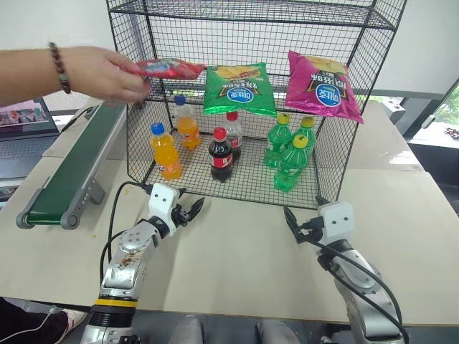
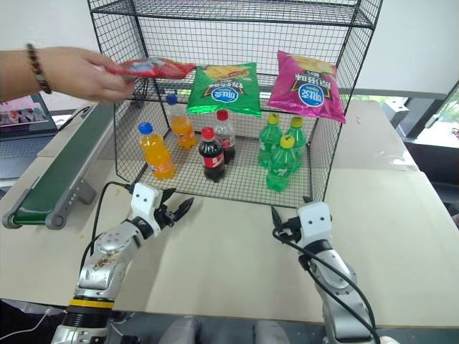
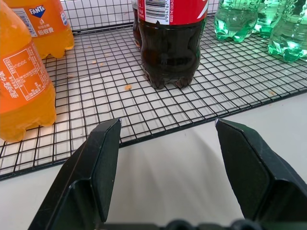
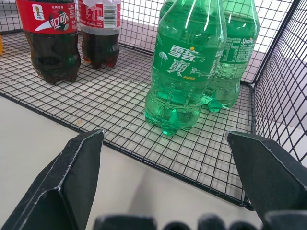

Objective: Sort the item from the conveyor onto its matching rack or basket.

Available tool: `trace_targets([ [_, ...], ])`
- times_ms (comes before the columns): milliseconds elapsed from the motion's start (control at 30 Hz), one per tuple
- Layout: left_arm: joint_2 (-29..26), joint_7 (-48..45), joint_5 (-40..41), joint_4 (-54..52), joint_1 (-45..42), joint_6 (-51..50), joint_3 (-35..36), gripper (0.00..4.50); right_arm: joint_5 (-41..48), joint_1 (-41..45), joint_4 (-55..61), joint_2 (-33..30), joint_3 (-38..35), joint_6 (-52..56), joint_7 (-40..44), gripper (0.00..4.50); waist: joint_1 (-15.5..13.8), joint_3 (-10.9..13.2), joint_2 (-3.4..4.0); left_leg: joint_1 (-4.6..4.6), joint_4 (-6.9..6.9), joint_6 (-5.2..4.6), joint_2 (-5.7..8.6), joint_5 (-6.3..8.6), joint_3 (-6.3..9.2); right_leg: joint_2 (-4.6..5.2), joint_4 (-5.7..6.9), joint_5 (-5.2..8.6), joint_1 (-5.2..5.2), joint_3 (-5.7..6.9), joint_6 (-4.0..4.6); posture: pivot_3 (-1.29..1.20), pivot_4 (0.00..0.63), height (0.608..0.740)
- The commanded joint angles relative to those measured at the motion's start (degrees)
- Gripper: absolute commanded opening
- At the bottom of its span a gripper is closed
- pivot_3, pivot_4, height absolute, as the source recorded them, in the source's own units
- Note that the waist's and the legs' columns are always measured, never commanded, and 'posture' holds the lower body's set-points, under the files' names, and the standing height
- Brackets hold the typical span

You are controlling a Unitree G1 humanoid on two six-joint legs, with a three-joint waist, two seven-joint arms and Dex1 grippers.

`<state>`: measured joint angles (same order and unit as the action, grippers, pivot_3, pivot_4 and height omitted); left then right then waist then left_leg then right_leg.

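Nearest to me, both arms hover just above the counter (image 1: 237, 265), in front of the rack (image 1: 244, 107). The left pincer (image 1: 188, 210) stands with its jaws spread and nothing between them; the right pincer (image 1: 295, 223) is likewise spread and empty. Just beyond them, the rack's bottom tier holds orange soda bottles (image 1: 166, 150), cola bottles (image 1: 220, 155) and green soda bottles (image 1: 288, 163). Above these, a green chip bag (image 1: 239, 89) and a magenta chip bag (image 1: 323, 87) lie on the next tier. The red chip bag (image 1: 166, 68) is held by a person's hand (image 1: 107, 74) at the far left, at the rack's left edge, above the far end of the conveyor (image 1: 75, 168). I judge the bag light, soft, crinkly and fairly slick, with fragile contents; I would take it by a sealed end seam or a flat corner and clamp lightly. The rack's wire front edge and uprights bound any reach inward. Open room lies on the near counter and right of the rack.
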<state>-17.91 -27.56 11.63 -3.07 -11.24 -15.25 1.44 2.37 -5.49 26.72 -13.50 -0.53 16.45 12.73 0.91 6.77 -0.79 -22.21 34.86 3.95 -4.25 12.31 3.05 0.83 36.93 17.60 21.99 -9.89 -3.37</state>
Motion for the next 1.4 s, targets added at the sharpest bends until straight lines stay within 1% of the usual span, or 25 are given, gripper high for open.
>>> trace_targets([
  [33,-0.48,0.31,0.69,-2.64,-0.07,0.19,1.13,3.33,-0.01,0.46,1.42,0.15,-0.25,-1.60,-0.28,4.50,0.00,0.00,0.00,0.00,0.00,0.00,0.00,0.00,0.00,0.00,0.00,0.00,0.00,0.00,0.00,0.00,0.150,0.740],
  [667,-0.59,0.13,1.11,-3.08,-0.01,-0.03,1.64,3.33,-0.08,0.77,1.38,0.67,0.02,-1.50,-0.79,4.50,0.00,0.00,0.00,0.00,0.00,0.00,0.00,0.00,0.00,0.00,0.00,0.00,0.00,0.00,0.00,0.00,0.150,0.740],
  [867,-0.67,-0.83,2.42,-3.64,1.20,-0.22,2.16,3.33,-0.03,0.33,2.00,0.56,0.00,-1.08,-0.57,4.50,0.10,0.00,0.00,0.00,-0.01,0.00,0.00,0.00,0.00,0.00,0.00,0.00,0.00,0.00,0.00,0.00,0.150,0.740],
  [967,-1.16,-2.63,5.58,-5.40,2.42,-2.05,2.97,3.33,0.42,0.66,2.07,0.34,-0.02,-0.64,-0.04,4.50,0.13,0.00,0.00,0.00,-0.01,0.00,0.00,0.00,0.00,0.00,0.00,0.00,0.00,0.00,0.00,0.00,0.150,0.740],
  [1100,-2.64,-3.57,9.83,-8.20,3.99,-5.62,5.94,3.33,1.36,2.42,1.88,-0.57,0.31,0.06,1.79,4.50,0.20,0.00,0.00,0.00,0.00,0.00,0.00,0.00,0.00,0.00,0.00,0.00,0.01,0.00,0.00,0.00,0.150,0.740],
  [1233,-3.91,-3.32,14.23,-12.60,7.15,-9.33,9.58,3.33,2.91,4.66,1.71,-2.00,1.25,0.99,4.99,4.50,0.46,0.00,0.00,0.02,-0.03,0.00,0.00,0.00,0.00,0.00,0.00,0.01,0.01,0.00,-0.01,0.00,0.150,0.740],
  [1333,-4.15,-2.19,19.19,-18.37,11.56,-13.79,13.04,3.33,5.39,7.37,1.11,-3.69,1.79,1.02,9.47,4.50,0.87,0.00,0.00,-0.01,-0.03,-0.02,-0.01,0.01,0.01,0.00,-0.02,0.01,0.01,0.00,0.00,0.00,0.150,0.740],
  [1400,-4.37,-1.16,21.04,-20.44,13.31,-15.59,14.67,3.33,6.57,8.47,0.87,-4.28,1.93,0.89,11.09,4.50,1.07,0.01,-0.01,-0.01,-0.03,-0.03,-0.01,0.02,0.01,0.00,-0.03,0.01,0.01,0.00,0.00,0.00,0.150,0.740],
])
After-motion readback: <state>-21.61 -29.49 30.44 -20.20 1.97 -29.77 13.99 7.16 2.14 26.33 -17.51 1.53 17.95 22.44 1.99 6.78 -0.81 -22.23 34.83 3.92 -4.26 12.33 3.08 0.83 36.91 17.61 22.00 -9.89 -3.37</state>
